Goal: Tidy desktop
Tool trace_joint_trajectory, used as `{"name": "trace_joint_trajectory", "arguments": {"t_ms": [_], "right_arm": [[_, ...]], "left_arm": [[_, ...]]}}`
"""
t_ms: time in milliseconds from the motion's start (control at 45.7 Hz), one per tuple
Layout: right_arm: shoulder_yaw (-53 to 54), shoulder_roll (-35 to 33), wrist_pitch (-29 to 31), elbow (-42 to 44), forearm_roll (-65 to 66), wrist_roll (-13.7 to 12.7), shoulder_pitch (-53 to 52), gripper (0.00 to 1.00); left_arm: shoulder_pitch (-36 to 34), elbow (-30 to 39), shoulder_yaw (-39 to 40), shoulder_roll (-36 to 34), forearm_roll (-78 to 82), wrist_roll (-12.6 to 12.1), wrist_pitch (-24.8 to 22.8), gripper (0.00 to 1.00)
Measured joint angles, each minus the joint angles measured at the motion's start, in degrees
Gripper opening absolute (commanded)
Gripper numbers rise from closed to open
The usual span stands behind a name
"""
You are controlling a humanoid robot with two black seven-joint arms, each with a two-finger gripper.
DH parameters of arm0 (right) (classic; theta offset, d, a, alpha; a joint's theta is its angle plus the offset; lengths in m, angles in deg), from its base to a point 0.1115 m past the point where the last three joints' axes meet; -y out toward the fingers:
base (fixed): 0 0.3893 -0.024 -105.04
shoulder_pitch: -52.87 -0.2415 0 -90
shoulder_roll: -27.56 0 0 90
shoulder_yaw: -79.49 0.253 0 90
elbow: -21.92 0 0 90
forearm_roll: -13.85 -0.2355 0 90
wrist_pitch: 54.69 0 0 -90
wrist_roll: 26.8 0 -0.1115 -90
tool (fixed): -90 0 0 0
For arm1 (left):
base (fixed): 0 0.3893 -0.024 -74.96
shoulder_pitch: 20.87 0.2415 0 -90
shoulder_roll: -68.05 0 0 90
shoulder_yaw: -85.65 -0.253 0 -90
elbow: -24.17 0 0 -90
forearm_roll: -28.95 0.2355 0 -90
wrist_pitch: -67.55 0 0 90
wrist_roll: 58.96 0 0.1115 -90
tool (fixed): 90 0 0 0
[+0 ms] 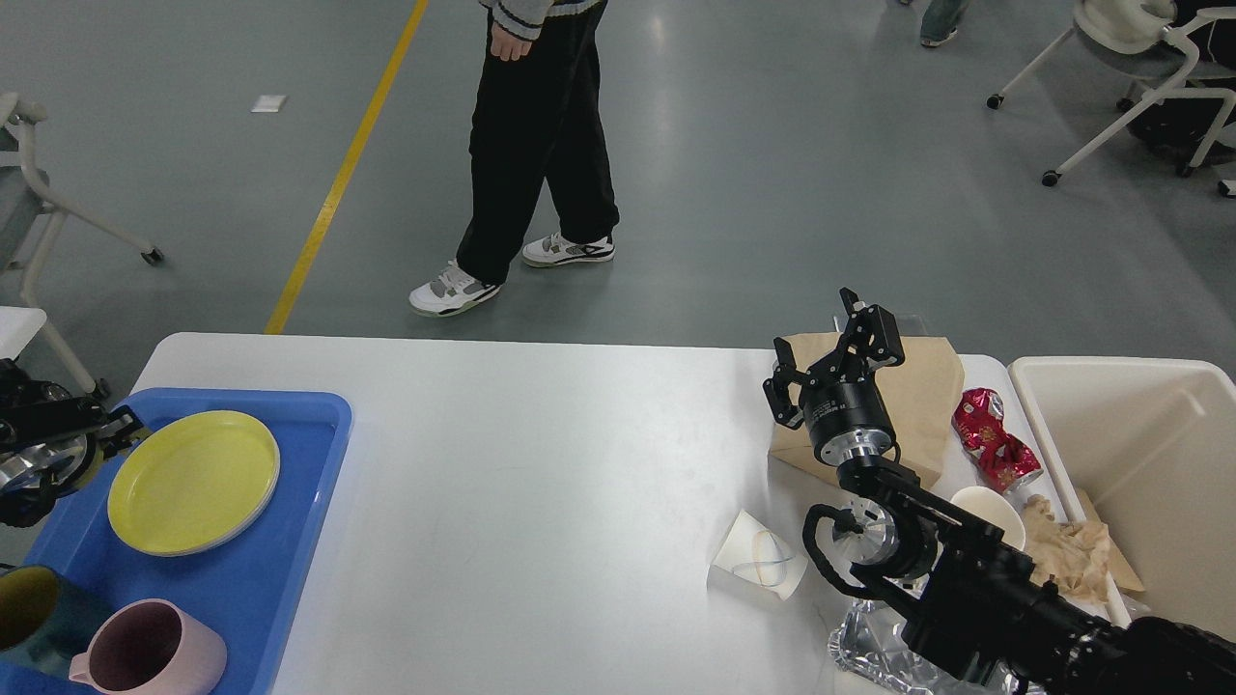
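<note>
The white desktop (541, 463) carries litter at its right end: a brown paper bag (922, 386), a crushed red can (990, 439), a flattened white paper cup (761, 565), a white cup (995, 507), crumpled brown paper (1067, 550) and a foil tray (869, 647). My right gripper (828, 346) is open and empty above the bag's left part. My left gripper (126, 430) is at the far left, just off the rim of a yellow plate (193, 481). The plate lies on a pink plate in the blue tray (251, 589). The left gripper looks open and empty.
A cream bin (1139, 454) stands off the desktop's right end. A pink mug (150, 652) and a dark teal mug (29, 613) sit in the tray's near part. A person (536, 145) walks past beyond the far edge. Chairs stand at the far right.
</note>
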Motion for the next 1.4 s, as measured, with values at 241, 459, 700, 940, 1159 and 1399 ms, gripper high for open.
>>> {"name": "trace_joint_trajectory", "arguments": {"t_ms": [241, 459, 700, 940, 1159, 1399], "right_arm": [[0.0, 0.0, 0.0, 0.0, 0.0, 0.0, 0.0, 1.0], [0.0, 0.0, 0.0, 0.0, 0.0, 0.0, 0.0, 1.0], [0.0, 0.0, 0.0, 0.09, 0.0, 0.0, 0.0, 1.0], [0.0, 0.0, 0.0, 0.13, 0.0, 0.0, 0.0, 1.0], [0.0, 0.0, 0.0, 0.26, 0.0, 0.0, 0.05, 1.0], [0.0, 0.0, 0.0, 0.33, 0.0, 0.0, 0.08, 1.0]], "left_arm": [[-1.91, -0.12, 0.67, -0.91, -0.82, -0.09, 0.07, 0.97], [-2.58, 0.0, 9.55, -2.58, -1.6, -0.05, 0.09, 0.97], [-2.48, 0.08, 24.64, -5.01, -7.52, 0.02, 0.55, 0.97], [-1.33, 0.05, 33.46, -5.23, -9.35, 0.85, 0.31, 0.97], [0.75, 0.0, 33.6, -5.94, -9.13, 2.94, 0.0, 0.97], [6.18, -0.97, 47.43, -7.33, -11.92, 5.17, 0.22, 0.97]]}}
